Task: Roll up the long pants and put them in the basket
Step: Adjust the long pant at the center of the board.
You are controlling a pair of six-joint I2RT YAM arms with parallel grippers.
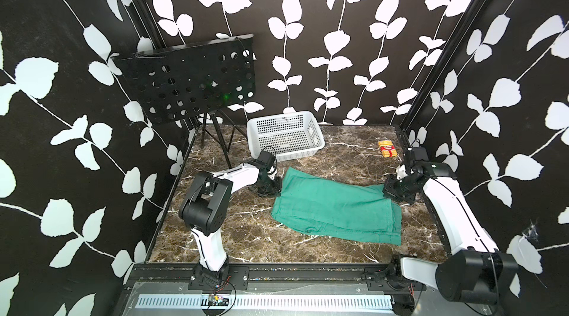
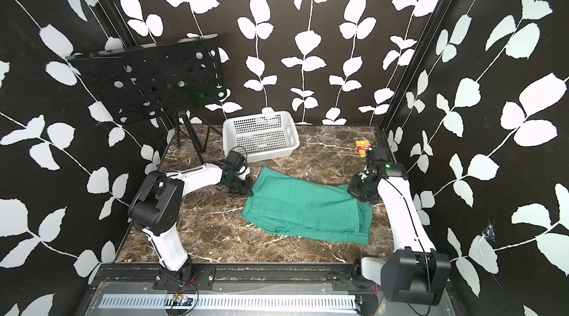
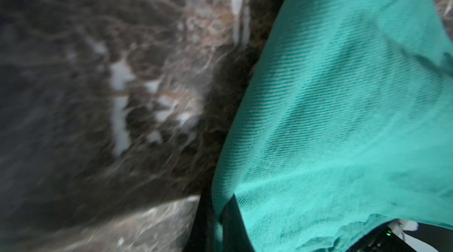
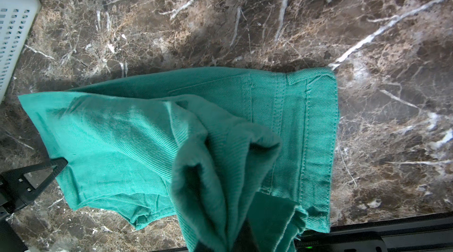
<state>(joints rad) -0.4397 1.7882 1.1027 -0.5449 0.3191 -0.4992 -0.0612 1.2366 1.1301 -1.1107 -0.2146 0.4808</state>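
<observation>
1 pair of long pants (image 1: 332, 206) lies folded on the marble table (image 1: 231, 231), right of centre and nearer than the 1 white basket (image 1: 284, 133). There are 2 arms. The left gripper (image 1: 274, 189) has its jaws together on the middle of the pants' left edge, and the right gripper (image 1: 391, 193) is clamped on the far-right end.

Both top views also show 1 black perforated music stand (image 1: 191, 83) and 1 small yellow box (image 1: 387, 148); the writing on its red band is too small to read.

Only the right wrist view shows the stitched seams and the cloth bunched up into the jaws. The left wrist view is blurred and shows just weave and marble.
</observation>
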